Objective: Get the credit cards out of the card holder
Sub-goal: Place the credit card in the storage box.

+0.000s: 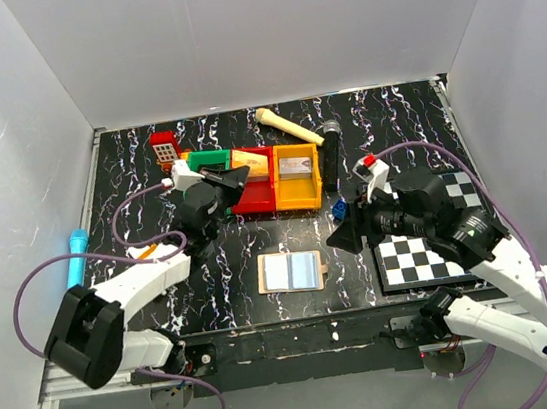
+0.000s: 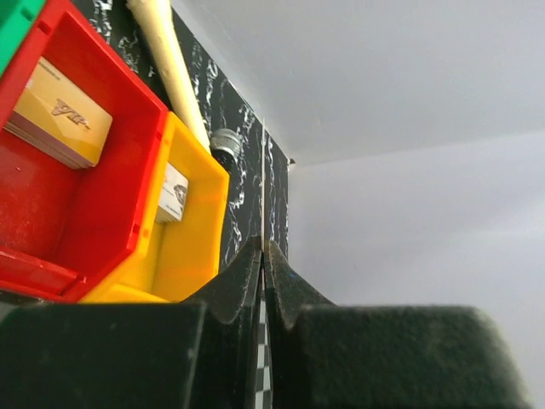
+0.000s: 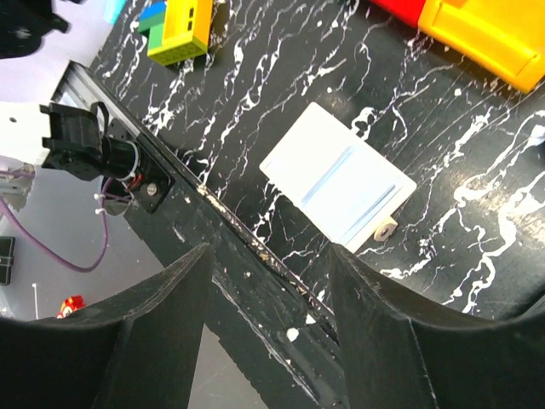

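Table [image 1: 220, 294]: black top with white marbled streaks. Card holder [image 1: 290, 271] lies open and flat near front centre, pale blue inside up. Checkered board [image 1: 412, 262] lies flat at front right, apart from it. Toward the back, a row touching side by side: green bin [image 1: 209, 159], red bin [image 1: 263, 198], yellow bin [image 1: 298, 199]. Cream stick [image 1: 289, 127] behind them; black cylinder [image 1: 332, 154] just beside the yellow bin. Red block [image 1: 165, 150] at back left.

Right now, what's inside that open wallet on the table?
The card holder lies open, showing two flat pale panels. Whether cards sit in them is hidden; nothing sticks out.
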Tool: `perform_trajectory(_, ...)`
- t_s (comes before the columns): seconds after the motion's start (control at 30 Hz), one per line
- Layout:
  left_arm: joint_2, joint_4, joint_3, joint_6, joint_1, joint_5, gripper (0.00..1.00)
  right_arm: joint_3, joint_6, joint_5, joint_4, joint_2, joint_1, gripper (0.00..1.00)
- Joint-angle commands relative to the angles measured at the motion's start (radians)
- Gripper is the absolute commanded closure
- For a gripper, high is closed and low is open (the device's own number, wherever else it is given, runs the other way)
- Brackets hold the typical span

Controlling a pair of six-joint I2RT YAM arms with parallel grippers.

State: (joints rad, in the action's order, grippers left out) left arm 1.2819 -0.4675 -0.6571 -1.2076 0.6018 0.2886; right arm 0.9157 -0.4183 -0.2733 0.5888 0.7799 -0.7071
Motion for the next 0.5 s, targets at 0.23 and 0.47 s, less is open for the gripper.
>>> perform_trajectory(0.23, 0.192, -0.020, -0.067, -0.190, -0.017, 0.129, 1.00, -0.012, 0.009, 0.020, -0.043, -0.068, 0.000, 0.36)
perform_trajectory(0.47, 0.324, -0.102, -0.073, -0.221, -0.036, 0.110, 1.00, -0.041, 0.012, 0.045, -0.007, -0.122, 0.000, 0.36)
